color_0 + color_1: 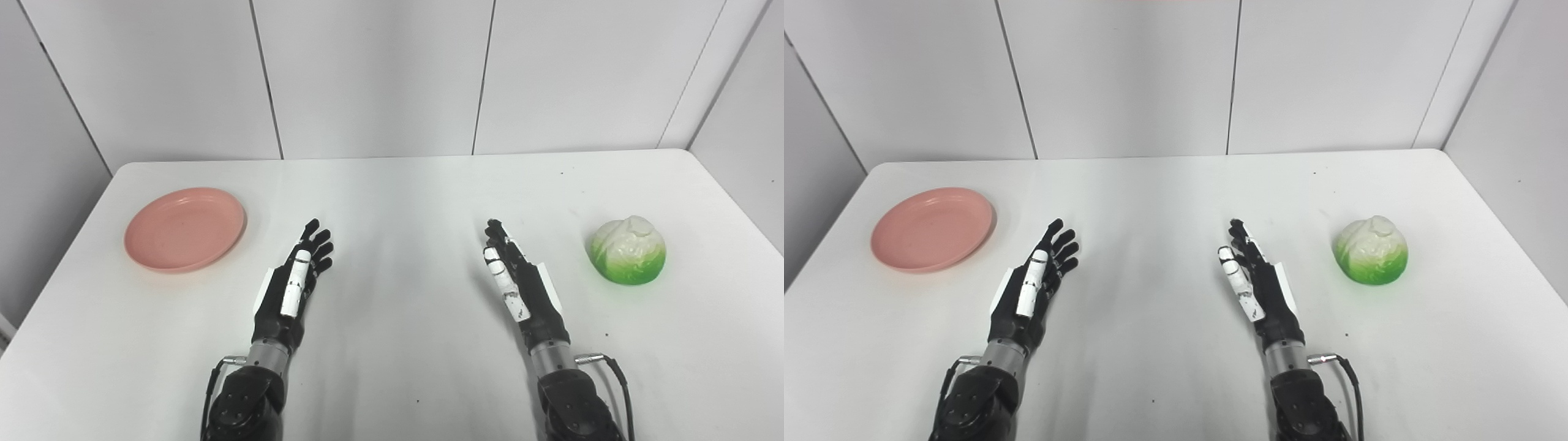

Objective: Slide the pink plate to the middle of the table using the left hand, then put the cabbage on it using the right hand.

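The pink plate (pixel 184 228) lies empty at the table's left side. A green and white cabbage (pixel 629 250) sits at the right side. My left hand (pixel 296 283) hovers over the table's near middle, to the right of the plate and apart from it, fingers stretched out and holding nothing. My right hand (pixel 514 278) is held the same way, open and edge-up, well to the left of the cabbage. In the right eye view the plate (pixel 932 228) and cabbage (pixel 1371 250) stand the same way.
The white table (pixel 404 190) stretches between the two hands. Grey wall panels (pixel 380 73) close it off at the back and on both sides. A cable (pixel 618 380) loops off the right wrist.
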Action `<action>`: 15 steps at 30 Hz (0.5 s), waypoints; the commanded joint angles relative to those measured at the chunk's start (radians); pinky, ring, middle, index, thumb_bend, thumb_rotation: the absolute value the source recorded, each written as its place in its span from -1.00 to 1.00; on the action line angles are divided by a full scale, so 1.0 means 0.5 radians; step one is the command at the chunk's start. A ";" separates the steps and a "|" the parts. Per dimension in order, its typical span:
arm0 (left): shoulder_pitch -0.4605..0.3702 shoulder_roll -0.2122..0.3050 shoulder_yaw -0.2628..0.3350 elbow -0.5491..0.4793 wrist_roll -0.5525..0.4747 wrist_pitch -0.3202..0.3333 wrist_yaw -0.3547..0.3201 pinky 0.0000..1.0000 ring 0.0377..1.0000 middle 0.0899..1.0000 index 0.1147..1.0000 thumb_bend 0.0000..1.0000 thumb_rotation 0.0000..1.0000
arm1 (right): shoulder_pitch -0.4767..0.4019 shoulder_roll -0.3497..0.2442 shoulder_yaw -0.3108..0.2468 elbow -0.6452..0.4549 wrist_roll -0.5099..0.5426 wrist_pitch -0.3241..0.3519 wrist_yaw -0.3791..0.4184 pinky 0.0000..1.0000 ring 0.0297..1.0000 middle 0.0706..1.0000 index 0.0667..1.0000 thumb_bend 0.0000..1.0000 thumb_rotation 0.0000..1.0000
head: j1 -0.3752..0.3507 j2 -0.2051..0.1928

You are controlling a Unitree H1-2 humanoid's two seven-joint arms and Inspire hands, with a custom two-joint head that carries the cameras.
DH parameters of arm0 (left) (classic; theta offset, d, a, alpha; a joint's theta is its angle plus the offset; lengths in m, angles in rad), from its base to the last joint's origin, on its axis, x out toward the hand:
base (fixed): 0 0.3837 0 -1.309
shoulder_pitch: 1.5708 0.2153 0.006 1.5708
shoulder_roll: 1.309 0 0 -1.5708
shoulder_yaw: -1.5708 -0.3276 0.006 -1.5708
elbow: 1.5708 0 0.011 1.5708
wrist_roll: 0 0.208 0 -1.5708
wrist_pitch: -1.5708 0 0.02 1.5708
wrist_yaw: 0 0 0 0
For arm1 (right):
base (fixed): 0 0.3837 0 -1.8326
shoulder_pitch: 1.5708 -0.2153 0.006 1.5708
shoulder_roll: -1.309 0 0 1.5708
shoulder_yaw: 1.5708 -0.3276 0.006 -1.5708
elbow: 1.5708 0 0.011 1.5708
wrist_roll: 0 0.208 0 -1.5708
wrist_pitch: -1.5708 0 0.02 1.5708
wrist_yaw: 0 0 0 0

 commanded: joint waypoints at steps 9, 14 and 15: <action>0.039 0.000 -0.022 0.085 0.001 0.049 -0.029 0.82 0.84 0.85 0.84 -0.19 1.00 | 0.026 -0.002 0.000 0.049 -0.013 -0.097 -0.021 0.77 0.81 0.81 0.82 -0.38 1.00 | 0.006 -0.002; 0.037 -0.005 -0.023 0.088 0.005 0.054 -0.023 0.82 0.83 0.85 0.84 -0.19 1.00 | 0.029 -0.001 0.000 0.037 -0.014 -0.072 -0.019 0.76 0.80 0.81 0.82 -0.37 1.00 | 0.014 -0.008; 0.037 -0.007 -0.022 0.090 0.004 0.055 -0.021 0.82 0.83 0.85 0.84 -0.19 1.00 | 0.029 -0.001 -0.001 0.037 -0.011 -0.075 -0.017 0.76 0.80 0.81 0.82 -0.38 1.00 | 0.014 -0.008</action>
